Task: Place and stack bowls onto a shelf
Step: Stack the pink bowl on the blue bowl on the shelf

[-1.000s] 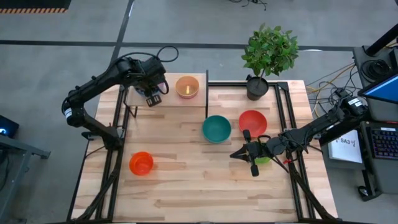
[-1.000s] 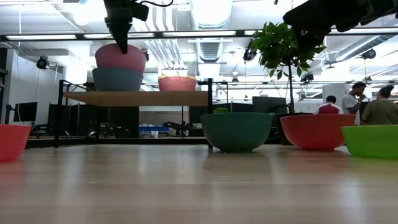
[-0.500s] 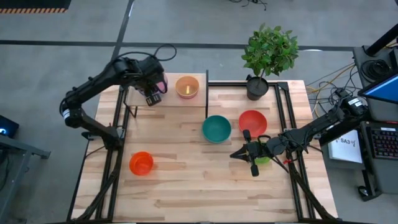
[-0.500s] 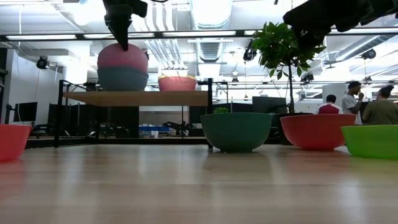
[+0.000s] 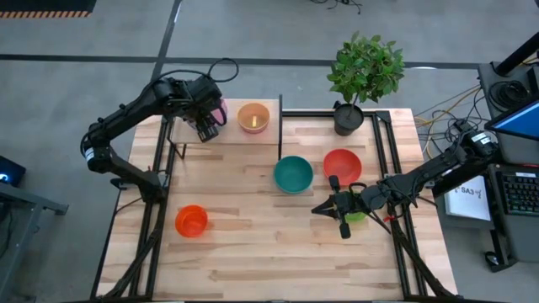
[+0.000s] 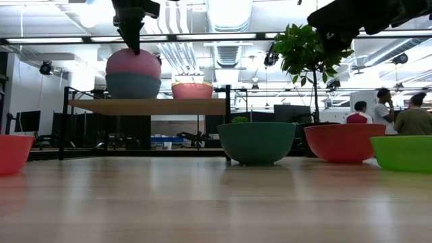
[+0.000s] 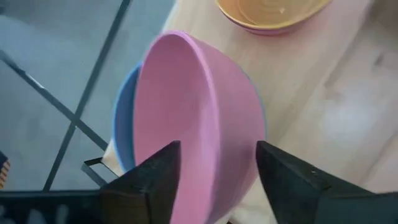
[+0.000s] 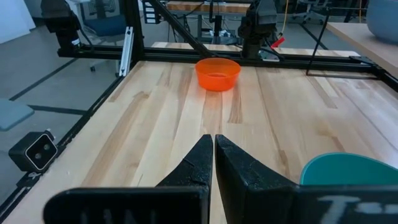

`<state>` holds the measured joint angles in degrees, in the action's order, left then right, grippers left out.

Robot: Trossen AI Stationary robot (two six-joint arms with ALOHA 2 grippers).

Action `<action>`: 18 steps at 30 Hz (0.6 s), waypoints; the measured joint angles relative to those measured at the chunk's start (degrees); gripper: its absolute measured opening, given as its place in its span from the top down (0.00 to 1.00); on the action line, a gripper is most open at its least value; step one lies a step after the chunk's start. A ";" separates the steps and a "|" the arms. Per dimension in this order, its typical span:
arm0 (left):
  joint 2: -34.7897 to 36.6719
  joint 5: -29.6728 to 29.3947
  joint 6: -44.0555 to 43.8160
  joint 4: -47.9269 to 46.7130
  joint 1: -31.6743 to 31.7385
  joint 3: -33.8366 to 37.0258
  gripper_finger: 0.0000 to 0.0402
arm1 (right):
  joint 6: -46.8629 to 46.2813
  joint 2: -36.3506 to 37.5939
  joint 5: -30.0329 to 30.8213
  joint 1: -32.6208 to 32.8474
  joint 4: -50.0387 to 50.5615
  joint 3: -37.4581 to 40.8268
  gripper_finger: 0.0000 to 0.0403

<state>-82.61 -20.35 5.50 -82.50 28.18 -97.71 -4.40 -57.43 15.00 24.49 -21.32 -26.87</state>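
Your left gripper (image 7: pixel 214 180) stands with jaws apart astride the rim of the round pink plastic bowl (image 7: pixel 199 118), now nested in the blue plastic bowl (image 6: pixel 131 86) on the small light-wood shelf (image 6: pixel 152 106). Expect light, stiff, slick plastic; pinch at the rim. Your right gripper (image 8: pixel 213 158) waits with jaws together over the tabletop.

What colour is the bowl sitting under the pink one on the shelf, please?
Blue bowl; clearest in the low view.
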 joint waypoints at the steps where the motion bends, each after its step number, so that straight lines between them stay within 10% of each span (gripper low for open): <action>1: 0.10 -0.02 0.00 0.00 0.00 0.00 0.49 | 0.00 0.00 0.00 0.00 0.00 0.00 0.98; 11: 2.49 3.61 2.95 5.54 -0.11 -4.47 0.44 | 0.17 0.00 0.01 -0.04 -0.07 0.00 0.98; 18: 8.82 0.03 6.19 22.29 0.01 3.62 0.72 | 0.12 0.00 0.02 -0.02 -0.17 0.00 0.98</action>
<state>-73.79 -20.32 11.69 -60.22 28.20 -94.09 -4.29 -57.43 15.03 24.47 -21.50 -26.87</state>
